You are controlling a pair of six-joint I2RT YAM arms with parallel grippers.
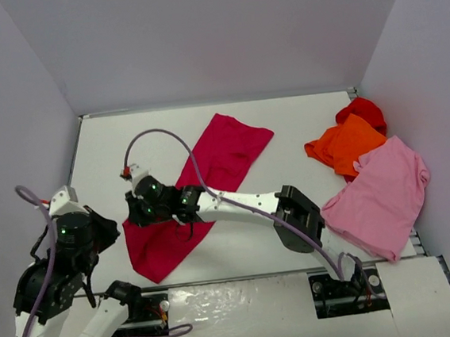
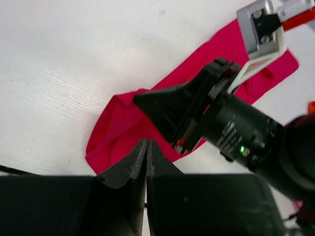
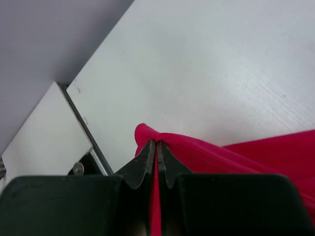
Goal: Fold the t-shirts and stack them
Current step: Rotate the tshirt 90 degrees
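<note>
The large crimson t-shirt [image 1: 227, 148] lies as a long folded strip running diagonally from mid-table toward the near left. My right gripper [image 1: 134, 215] reaches across to its left edge and is shut on a pinch of crimson cloth [image 3: 206, 152], lifted slightly off the table; the closed tips [image 3: 156, 143] show in the right wrist view. My left gripper [image 1: 113, 232] hovers at the near left, beside the strip's lower end. Its jaws [image 2: 146, 142] are shut with nothing between them, and the crimson shirt [image 2: 123, 125] lies beyond. At the right lie the orange [image 1: 349, 145], bright red [image 1: 363, 110] and light pink [image 1: 383, 197] t-shirts.
White walls enclose the table on three sides. The table's left edge with a metal rail [image 3: 86, 130] is close to my right gripper. The right arm [image 1: 252, 206] stretches over the near middle of the table. The pink shirt hangs over the right near corner.
</note>
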